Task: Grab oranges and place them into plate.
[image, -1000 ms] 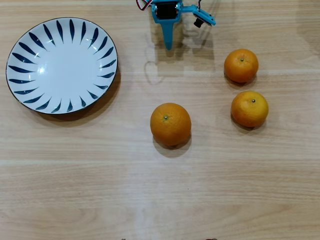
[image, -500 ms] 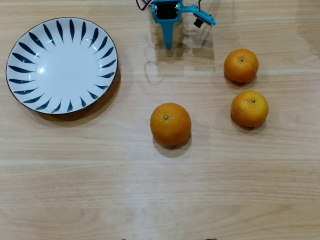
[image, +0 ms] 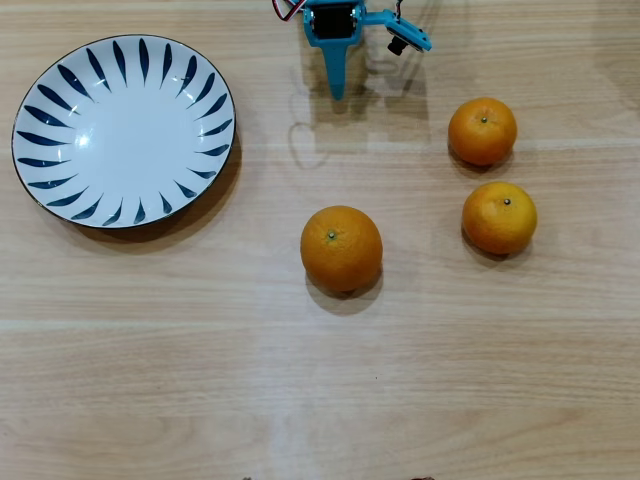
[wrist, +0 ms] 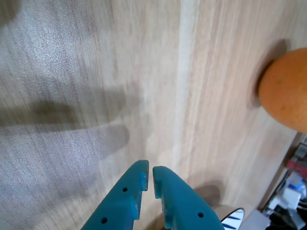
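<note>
Fingers: my fingers (wrist: pixel 148 179) are nearly together, only a thin slit between the tips, and nothing is in them. In the overhead view they sit at the top centre of the frame (image: pixel 337 88), pointing down the picture.

Height: I'm over bare worktop (image: pixel 200 340), my shadow lying beneath me, so I judge I'm clear of the wood and touching nothing.

Plate: upper left of the overhead view, the plate (image: pixel 124 198) is empty, all white middle and blue strokes. In the wrist view just a sliver of its rim (wrist: pixel 233 218) peeks in at the bottom edge.

Big orange: centre of the overhead frame, the big orange (image: pixel 341 248) stands alone, below my fingers and nearest the plate of the three.

Small oranges: right side, upper orange (image: pixel 482 130) and lower orange (image: pixel 499 217), near each other but not touching, both well apart from the plate.

Wrist sighting: one orange (wrist: pixel 286 93) bulges in at the right edge; which one, I cannot tell.

Why so: fruit spread loose gives me room to come at each without knocking another.

Progress: nothing plated yet, I'd say the first pick is still ahead.

Next: I'll need to spread wide first; these are round and will roll if I clip one off-centre.
</note>
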